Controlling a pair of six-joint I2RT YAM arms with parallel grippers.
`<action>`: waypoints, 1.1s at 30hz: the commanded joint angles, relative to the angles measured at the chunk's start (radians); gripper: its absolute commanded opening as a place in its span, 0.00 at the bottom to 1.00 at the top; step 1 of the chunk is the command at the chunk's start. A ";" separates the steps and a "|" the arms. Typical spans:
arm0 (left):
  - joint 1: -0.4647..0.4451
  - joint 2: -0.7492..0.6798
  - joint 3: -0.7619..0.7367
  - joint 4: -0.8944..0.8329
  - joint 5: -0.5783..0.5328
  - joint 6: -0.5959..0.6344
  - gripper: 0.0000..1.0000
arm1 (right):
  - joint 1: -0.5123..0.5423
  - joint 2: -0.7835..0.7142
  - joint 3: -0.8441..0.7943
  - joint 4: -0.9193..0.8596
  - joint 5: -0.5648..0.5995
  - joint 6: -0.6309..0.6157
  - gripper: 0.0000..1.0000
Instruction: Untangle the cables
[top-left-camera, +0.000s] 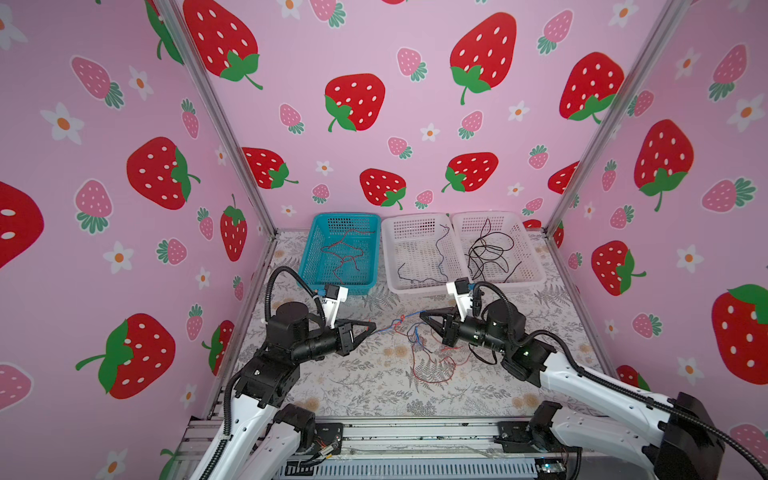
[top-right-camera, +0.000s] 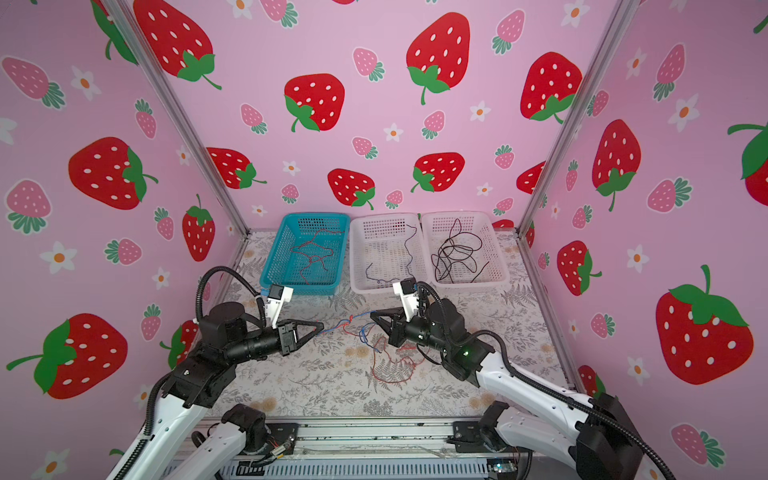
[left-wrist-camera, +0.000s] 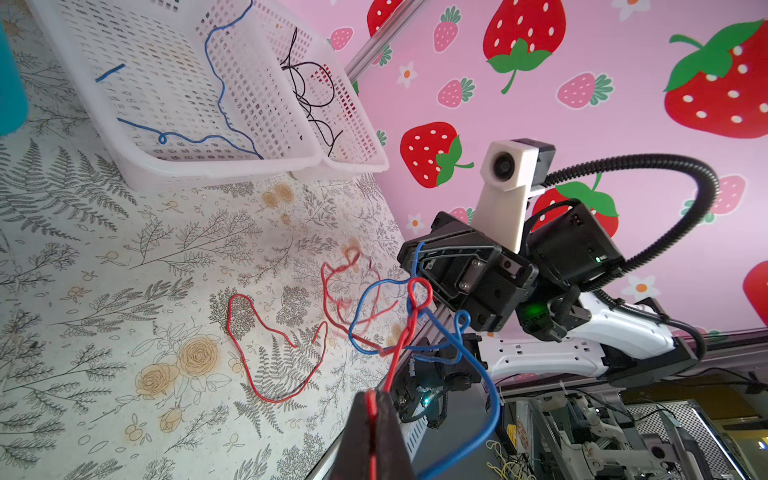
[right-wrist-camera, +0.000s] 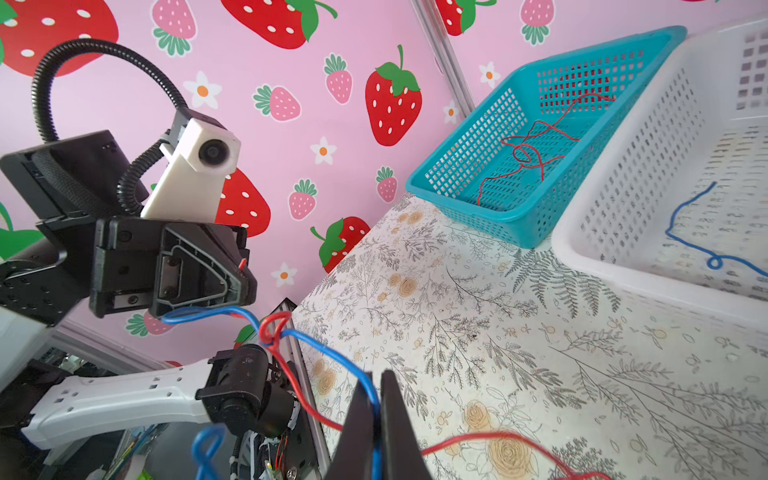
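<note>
Listener: Fingers first, please. How do they stand?

Describer: Both pairs are pressed together on wire. Seen from its own wrist camera, the left gripper (left-wrist-camera: 374, 436) pinches a red cable (left-wrist-camera: 411, 316) between black, wedge-shaped fingers (left-wrist-camera: 357, 440). The right gripper (right-wrist-camera: 376, 428) pinches a blue cable (right-wrist-camera: 332, 353) the same way.

Listener: Where is the tangle?

Describer: In both top views it is held just off the middle of the table (top-left-camera: 353, 386), which has a pale floral covering. A small red-and-blue knot (top-left-camera: 401, 320) sits between the 2 tips, with the left gripper at its 9 o'clock and the right at its 3 o'clock. A slack red loop (top-left-camera: 432, 374) lies on the table at the knot's 5 o'clock. 3 perforated plastic baskets stand along the far edge. The teal basket (top-left-camera: 332, 286) at 11 o'clock holds a sorted red cable (top-left-camera: 343, 255). The middle white basket (top-left-camera: 415, 289) at 12 o'clock holds a dark blue one (top-left-camera: 438, 253). The right white basket (top-left-camera: 515, 284) at 1 o'clock holds black coils (top-left-camera: 486, 253).

Listener: How should this pull be done?

Describer: I would draw the tips apart slowly along the 9-to-3 line, watching the knot. If it cinches instead of sliding, ease back, give slack, and re-grip closer to it. These wires look thin, smooth-coated, springy and kinked, so they could slip from the hard fingers.
</note>
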 joint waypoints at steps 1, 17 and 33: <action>0.028 -0.050 0.015 -0.208 -0.026 0.042 0.00 | -0.191 -0.060 -0.003 -0.194 0.574 0.086 0.00; 0.027 -0.042 0.001 -0.019 0.083 -0.015 0.00 | -0.014 0.056 0.080 -0.090 0.191 -0.254 0.00; 0.027 -0.164 0.005 -0.004 0.018 0.003 0.99 | 0.038 -0.090 0.059 -0.089 0.314 -0.103 0.00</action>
